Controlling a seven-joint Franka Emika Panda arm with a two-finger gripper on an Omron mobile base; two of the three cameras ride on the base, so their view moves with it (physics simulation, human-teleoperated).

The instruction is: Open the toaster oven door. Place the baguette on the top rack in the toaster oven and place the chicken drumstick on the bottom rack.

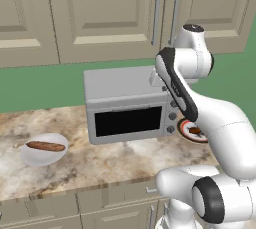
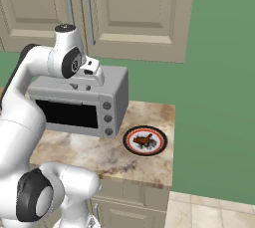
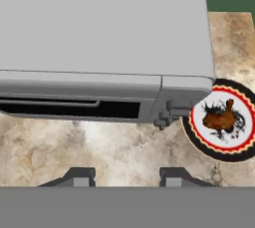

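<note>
Silver-grey toaster oven (image 3: 99, 28) fills the upper left of the hand view with its door (image 3: 74, 106) shut, so the spread, empty fingers (image 3: 79, 176) at the lower edge should drop to the thin handle (image 3: 50, 103) and pull outward

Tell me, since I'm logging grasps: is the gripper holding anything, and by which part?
Nothing is held. The gripper hangs open above the boxy silver-grey toaster oven, fingertips bare.

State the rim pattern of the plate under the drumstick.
The plate has a black outer rim, then a red ring around white; clearest in the hand view.
</note>
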